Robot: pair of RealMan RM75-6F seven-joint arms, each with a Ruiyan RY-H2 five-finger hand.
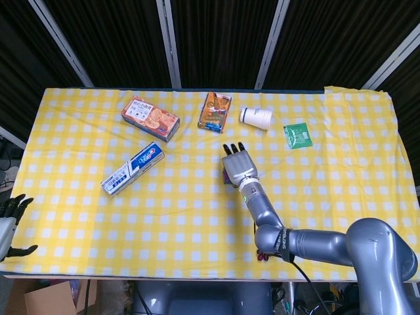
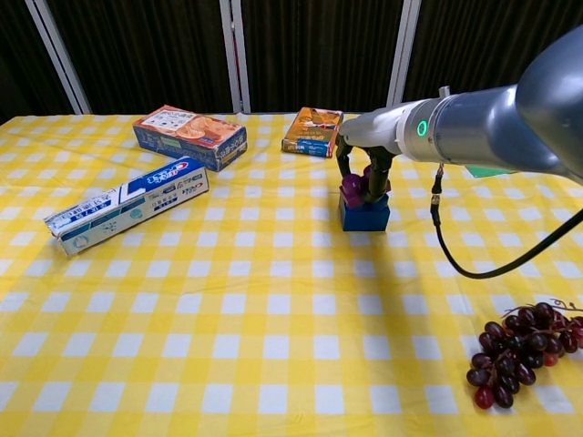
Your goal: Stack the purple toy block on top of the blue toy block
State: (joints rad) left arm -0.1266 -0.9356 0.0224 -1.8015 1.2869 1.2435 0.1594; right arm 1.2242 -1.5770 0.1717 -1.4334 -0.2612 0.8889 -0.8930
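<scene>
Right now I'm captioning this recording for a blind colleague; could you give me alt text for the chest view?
The robot's right hand holds a purple toy block on top of a blue toy block on a yellow checked tablecloth. A toothpaste box lies at left, grapes at lower right.

My table (image 1: 341, 197): yellow-and-white checked cloth over whole top. Lying directly on it: toothpaste box (image 1: 132, 168) toward left; biscuit box (image 1: 150, 118) behind that; orange snack box (image 1: 215, 111) at far middle; white paper cup (image 1: 256, 117) on its side just right of snack box; green packet (image 1: 298, 136) further right; blue toy block (image 2: 363, 216) near middle; bunch of dark grapes (image 2: 515, 351) at near right edge.
</scene>
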